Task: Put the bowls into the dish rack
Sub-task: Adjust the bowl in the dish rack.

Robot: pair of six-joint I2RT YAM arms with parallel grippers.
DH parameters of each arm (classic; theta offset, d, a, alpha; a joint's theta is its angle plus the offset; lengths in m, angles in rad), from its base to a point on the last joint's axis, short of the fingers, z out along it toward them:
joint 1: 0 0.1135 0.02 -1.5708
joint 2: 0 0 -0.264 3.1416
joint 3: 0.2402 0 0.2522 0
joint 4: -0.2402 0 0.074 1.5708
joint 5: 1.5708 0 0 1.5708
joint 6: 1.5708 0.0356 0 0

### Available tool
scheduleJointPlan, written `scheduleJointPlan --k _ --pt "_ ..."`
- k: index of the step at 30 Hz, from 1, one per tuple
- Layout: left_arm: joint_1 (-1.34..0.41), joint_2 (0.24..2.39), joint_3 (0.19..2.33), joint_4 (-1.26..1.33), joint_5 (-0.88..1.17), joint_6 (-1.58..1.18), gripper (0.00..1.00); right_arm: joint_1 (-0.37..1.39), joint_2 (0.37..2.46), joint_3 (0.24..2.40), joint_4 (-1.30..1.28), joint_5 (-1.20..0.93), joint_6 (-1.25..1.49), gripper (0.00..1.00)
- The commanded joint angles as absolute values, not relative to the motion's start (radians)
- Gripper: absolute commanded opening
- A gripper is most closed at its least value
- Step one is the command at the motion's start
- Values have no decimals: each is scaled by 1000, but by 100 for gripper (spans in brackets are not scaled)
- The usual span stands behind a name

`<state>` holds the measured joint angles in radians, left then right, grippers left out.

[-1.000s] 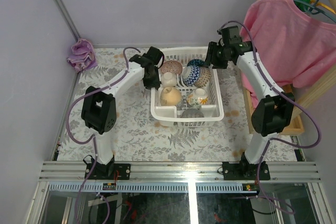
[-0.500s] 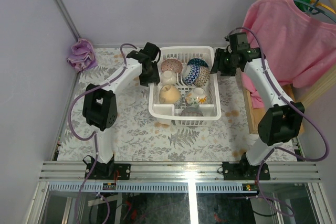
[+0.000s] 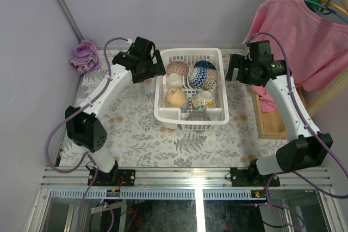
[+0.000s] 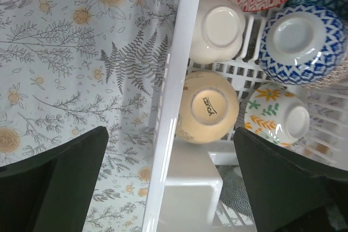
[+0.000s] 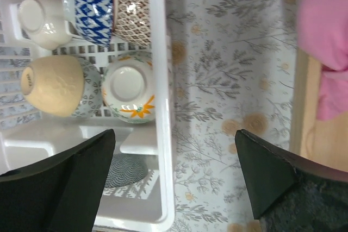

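Top external: dish rack (image 3: 163, 113) holds your bowls (image 3: 176, 98), mostly bottoms-up, probably to drain; left gripper (image 4: 170, 130) and right gripper (image 5: 174, 131) hang either side, jaws wide, empty.

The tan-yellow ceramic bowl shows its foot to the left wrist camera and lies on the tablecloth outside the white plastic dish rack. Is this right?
No. The tan-yellow ceramic bowl shows its foot, but it lies inside the white plastic dish rack; the left wrist view shows this.
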<state>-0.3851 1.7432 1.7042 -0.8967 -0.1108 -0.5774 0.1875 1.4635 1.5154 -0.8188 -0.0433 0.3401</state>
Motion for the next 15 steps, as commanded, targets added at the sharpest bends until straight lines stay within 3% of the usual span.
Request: scheduleJointPlan --k 1,8,15 --pt "-381 1617 1609 -830 -89 -613 100 183 1367 1480 -878 94 334 99" --pt "-380 1411 1394 -766 -64 -715 100 181 1202 1300 -827 208 331 99" --pt "-381 1278 1206 -615 -44 -700 100 180 933 1010 -524 287 328 99"
